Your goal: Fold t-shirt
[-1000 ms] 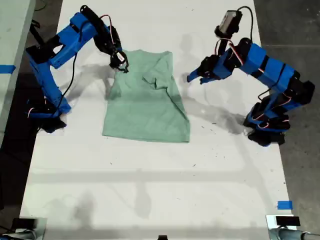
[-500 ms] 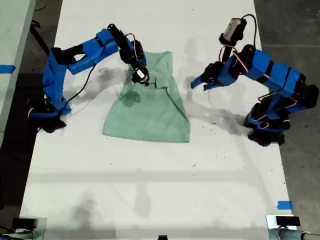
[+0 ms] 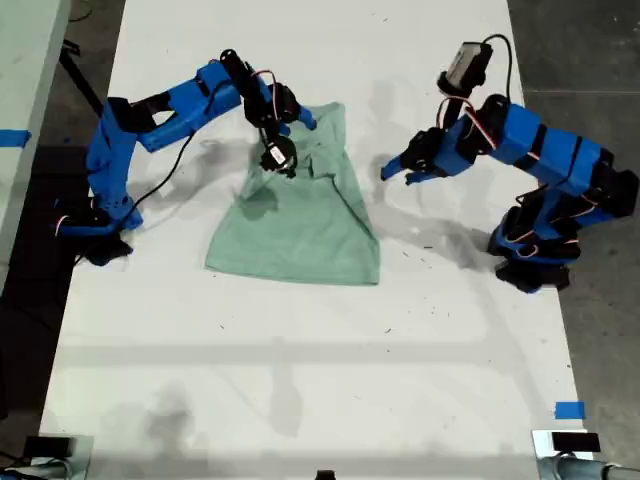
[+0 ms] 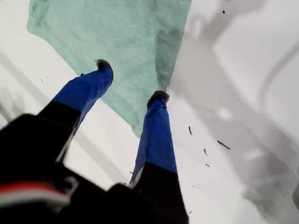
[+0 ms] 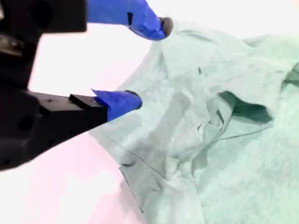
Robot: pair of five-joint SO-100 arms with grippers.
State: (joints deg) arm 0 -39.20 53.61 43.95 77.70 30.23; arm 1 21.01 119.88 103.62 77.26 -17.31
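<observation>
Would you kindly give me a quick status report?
My first gripper open, off the t-shirt's edge. My second gripper open over its bunched top. Shirt partly folded on the table. Nothing in the way.

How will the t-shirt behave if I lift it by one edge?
Probably floppy: the t-shirt lies rumpled in folds near my second gripper, so it should drape and sag. Likely light, being thin cloth, and may bunch across the table if pushed.
</observation>
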